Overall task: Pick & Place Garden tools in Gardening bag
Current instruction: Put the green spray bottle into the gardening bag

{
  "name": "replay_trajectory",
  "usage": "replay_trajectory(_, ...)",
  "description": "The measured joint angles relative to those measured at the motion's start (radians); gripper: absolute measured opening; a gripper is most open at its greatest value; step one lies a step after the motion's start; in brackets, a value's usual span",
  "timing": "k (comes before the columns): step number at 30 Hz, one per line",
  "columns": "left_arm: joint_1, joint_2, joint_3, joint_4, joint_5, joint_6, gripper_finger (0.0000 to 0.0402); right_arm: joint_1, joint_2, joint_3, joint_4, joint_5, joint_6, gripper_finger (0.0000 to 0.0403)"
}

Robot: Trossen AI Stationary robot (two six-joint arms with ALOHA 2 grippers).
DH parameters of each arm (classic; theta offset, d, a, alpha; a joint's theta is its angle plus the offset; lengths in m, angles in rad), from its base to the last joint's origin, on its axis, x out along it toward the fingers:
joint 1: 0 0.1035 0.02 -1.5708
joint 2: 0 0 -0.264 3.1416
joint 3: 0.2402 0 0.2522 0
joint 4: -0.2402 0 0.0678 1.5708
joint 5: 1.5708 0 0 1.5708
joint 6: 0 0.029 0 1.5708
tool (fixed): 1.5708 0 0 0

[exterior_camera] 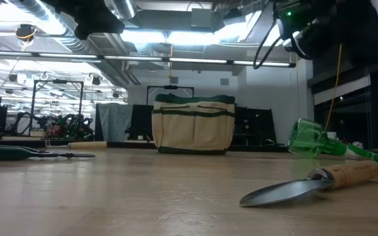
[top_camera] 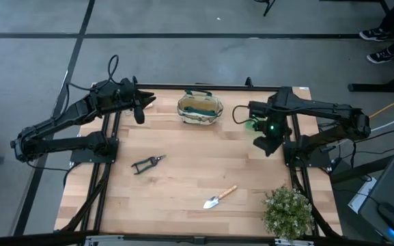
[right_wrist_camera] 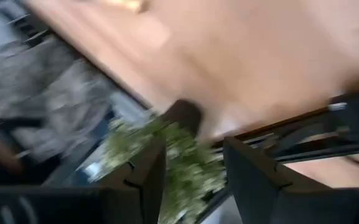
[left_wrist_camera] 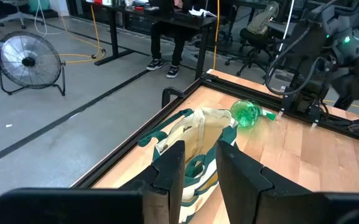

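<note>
The cream gardening bag point(top_camera: 200, 109) with green trim stands upright at the table's far middle; it also shows in the low view point(exterior_camera: 193, 126). The green spray bottle point(exterior_camera: 310, 139) lies on its side to the right of the bag. The black pruning shears point(top_camera: 147, 163) lie flat left of centre. The silver trowel point(top_camera: 219, 198) with its wooden handle lies near the front. My left gripper point(top_camera: 140, 115) hangs open and empty left of the bag, which shows between its fingers in the left wrist view point(left_wrist_camera: 195, 149). My right gripper point(top_camera: 263, 145) is open and empty, above the table right of the bottle.
A bushy potted plant point(top_camera: 289, 212) stands at the table's near right corner. A short wooden piece point(exterior_camera: 87, 144) lies on the table left of the bag. Black frame rails run along the table's left and right sides. Bare wood lies between the shears and the trowel.
</note>
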Motion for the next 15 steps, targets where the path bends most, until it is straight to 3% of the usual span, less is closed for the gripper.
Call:
replay_trajectory(10,0.0,0.0,0.0,0.0,0.0,0.0,0.0086,0.026,0.001,0.0,0.02,0.464,0.168,0.0163)
replay_trajectory(15,0.0,0.0,0.0,0.0,0.0,0.0,0.0086,0.026,0.001,0.0,0.045,0.625,0.204,0.0163)
